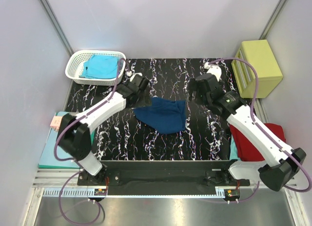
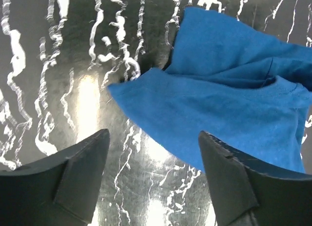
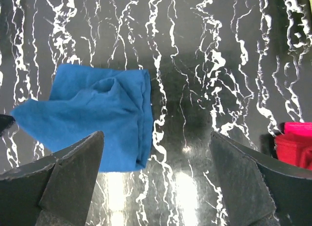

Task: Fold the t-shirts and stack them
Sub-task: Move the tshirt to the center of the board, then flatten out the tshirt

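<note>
Top view: the navy tee [image 1: 163, 115] lies bunched at mid-surface [image 1: 204, 133], between the left end effector [image 1: 142, 93] and the right end effector [image 1: 193, 92], which hover near its far corners. Left wrist view: the left jaws stand wide and hold nothing, and a cloth corner lies just ahead of them. Lower over that corner and pinch it cleanly. Right wrist view: the right jaws are also wide and empty, with the tee's folded edge offset to one side. Shift toward that edge before closing. Lift both corners together to spread the cloth flat, clear of the red tee [image 3: 295, 143].
</note>
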Robot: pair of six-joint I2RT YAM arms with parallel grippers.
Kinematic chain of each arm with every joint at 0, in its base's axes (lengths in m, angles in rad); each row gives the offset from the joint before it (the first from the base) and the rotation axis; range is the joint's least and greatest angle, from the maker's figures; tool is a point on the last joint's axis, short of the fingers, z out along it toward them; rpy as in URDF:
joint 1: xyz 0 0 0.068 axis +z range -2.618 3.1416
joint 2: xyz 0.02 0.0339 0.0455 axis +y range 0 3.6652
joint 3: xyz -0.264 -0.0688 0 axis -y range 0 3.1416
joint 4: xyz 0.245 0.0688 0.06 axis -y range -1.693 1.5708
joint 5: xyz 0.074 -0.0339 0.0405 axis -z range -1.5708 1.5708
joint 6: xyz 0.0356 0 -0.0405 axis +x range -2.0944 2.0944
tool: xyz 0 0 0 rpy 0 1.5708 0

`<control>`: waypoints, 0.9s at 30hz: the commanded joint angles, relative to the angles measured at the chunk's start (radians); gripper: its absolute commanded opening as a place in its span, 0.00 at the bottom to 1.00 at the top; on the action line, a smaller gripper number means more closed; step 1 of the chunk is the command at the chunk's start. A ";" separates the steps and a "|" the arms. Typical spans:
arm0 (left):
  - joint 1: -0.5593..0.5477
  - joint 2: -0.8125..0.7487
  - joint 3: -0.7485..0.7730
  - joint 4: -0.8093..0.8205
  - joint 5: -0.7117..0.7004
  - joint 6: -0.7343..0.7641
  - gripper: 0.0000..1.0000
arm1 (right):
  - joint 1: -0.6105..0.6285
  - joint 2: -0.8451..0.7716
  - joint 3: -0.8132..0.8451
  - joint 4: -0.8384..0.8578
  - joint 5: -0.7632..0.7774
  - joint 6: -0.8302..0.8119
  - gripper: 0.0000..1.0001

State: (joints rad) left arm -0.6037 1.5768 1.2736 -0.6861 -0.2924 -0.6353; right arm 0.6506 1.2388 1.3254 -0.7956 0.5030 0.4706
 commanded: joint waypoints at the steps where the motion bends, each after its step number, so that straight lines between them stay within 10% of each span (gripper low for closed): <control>1: -0.008 0.112 0.161 0.042 0.119 0.103 0.78 | -0.023 0.077 0.021 0.052 -0.187 -0.027 0.97; 17: 0.071 0.098 0.142 0.028 -0.016 0.132 0.86 | -0.023 0.556 0.287 0.082 -0.238 0.003 0.66; 27: 0.130 0.023 0.041 0.025 0.002 0.102 0.86 | -0.051 0.709 0.350 0.088 -0.331 0.000 0.69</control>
State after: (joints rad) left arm -0.4694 1.6669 1.3399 -0.6823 -0.2733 -0.5217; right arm 0.6178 1.9057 1.6207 -0.7280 0.2455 0.4675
